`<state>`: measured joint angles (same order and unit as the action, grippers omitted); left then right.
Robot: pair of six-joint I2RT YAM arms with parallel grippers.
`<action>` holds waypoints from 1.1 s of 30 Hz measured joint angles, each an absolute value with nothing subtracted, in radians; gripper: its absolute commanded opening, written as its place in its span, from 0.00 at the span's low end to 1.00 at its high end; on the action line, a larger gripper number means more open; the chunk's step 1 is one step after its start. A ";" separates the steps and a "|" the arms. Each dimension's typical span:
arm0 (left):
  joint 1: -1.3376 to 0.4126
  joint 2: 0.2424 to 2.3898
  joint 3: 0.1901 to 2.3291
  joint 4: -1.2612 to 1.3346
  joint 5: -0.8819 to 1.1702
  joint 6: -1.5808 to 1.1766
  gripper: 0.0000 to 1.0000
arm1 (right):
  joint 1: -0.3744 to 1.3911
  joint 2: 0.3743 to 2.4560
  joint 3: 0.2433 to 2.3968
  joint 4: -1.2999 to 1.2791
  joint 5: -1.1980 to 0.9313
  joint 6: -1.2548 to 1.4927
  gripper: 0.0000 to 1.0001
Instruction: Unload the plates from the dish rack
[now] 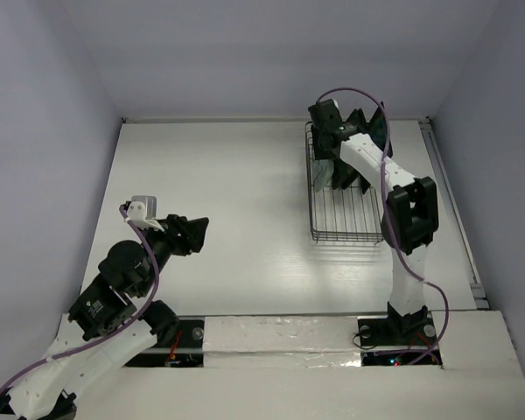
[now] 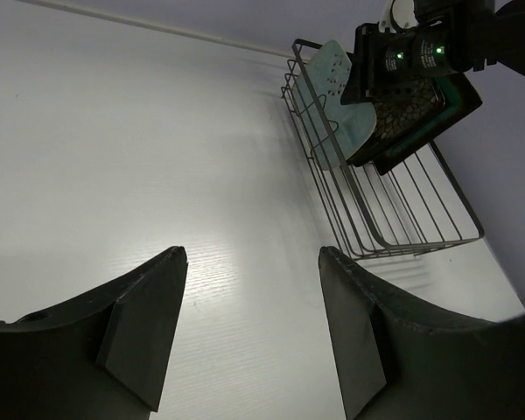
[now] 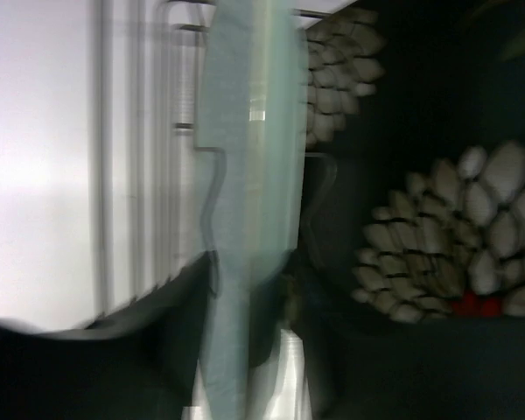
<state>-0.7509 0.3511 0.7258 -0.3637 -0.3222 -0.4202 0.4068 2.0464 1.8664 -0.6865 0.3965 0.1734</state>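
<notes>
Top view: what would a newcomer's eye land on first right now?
The right gripper reaches into the dish rack at the far right of the table, jaws straddling the upright mint-green plate, the flower-patterned black plate right beside it. The left gripper hangs open over the table, near left.

White table (image 1: 227, 192) filling most of top view, faint grain lines running across it. Light glaring off near part in left wrist view. Dish rack (image 1: 346, 214) sitting directly on table at 1 o'clock from centre, close to right edge, wire base lying flat, throwing thin shadow. Left arm base (image 1: 35, 398) sitting at 7 o'clock, right arm base (image 1: 401, 331) at 5 o'clock.
</notes>
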 measured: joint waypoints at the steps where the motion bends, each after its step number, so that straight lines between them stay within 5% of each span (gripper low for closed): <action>1: -0.751 0.351 0.726 -0.364 -0.322 -0.420 0.59 | 0.407 2.060 1.877 -0.693 0.406 0.166 0.37; 4: -0.751 0.350 0.726 -0.364 -0.322 -0.420 0.59 | 0.405 2.089 1.898 -0.705 0.435 0.155 0.22; 9: -0.751 0.349 0.726 -0.363 -0.322 -0.420 0.59 | 0.405 2.090 1.902 -0.718 0.479 0.142 0.17; 14: -0.751 0.349 0.726 -0.363 -0.321 -0.420 0.59 | 0.407 2.089 1.902 -0.717 0.490 0.127 0.00; 33: -0.751 0.342 0.726 -0.363 -0.314 -0.419 0.60 | 0.438 1.830 1.967 -0.773 0.622 0.062 0.00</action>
